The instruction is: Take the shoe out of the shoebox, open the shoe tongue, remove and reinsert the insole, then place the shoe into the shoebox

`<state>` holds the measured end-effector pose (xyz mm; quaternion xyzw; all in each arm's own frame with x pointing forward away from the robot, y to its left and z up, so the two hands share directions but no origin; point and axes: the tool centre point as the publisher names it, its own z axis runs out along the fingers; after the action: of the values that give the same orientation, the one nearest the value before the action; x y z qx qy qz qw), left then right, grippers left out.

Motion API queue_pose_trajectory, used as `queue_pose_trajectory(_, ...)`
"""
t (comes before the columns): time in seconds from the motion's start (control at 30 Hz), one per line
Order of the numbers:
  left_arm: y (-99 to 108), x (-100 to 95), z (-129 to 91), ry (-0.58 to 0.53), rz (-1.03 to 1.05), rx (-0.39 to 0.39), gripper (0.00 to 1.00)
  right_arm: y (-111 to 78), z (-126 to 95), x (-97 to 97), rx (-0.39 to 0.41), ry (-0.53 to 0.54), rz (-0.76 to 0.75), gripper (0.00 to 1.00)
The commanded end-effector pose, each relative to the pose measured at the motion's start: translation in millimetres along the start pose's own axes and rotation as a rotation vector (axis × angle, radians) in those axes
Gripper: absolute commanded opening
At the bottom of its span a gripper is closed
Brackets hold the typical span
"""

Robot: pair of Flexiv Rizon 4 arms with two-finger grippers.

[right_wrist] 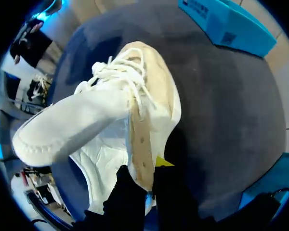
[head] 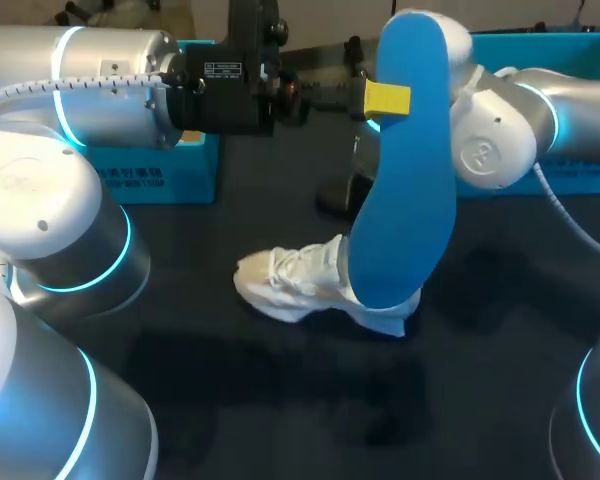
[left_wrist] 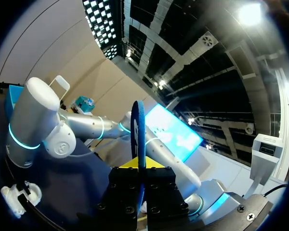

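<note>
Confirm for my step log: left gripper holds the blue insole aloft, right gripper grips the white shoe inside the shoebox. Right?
Not quite: the white shoe lies on the dark table, outside the shoebox, as the head view shows. The rest is right.

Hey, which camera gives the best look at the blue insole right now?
The head view: the insole turns its broad blue face to the camera, held up by the left gripper. The left wrist view shows it only edge-on between that gripper's fingers. The right wrist view shows none of it, only the shoe.
</note>
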<state>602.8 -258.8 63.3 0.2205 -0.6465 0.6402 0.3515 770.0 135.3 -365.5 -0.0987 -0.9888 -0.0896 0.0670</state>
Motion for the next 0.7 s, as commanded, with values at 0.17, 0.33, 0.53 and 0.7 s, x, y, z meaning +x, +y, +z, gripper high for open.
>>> queue_pose_trajectory(0.17,1,-0.1,-1,0.0,0.0,0.001,0.0,2.4,-1,-0.2,-0.077,0.03,0.254,0.0)
queue_pose_trajectory(0.33,1,-0.1,-1,0.0,0.0,0.001,0.0,9.0,-7,1.1,-0.103,-0.088,0.222,0.0)
queue_pose_trajectory(0.53,1,-0.1,-1,0.0,0.0,0.001,0.0,9.0,-7,1.1,-0.103,-0.088,0.222,0.0)
queue_pose_trajectory(0.7,1,-0.1,-1,0.0,0.0,0.001,0.0,9.0,-7,1.1,-0.103,-0.088,0.222,0.0)
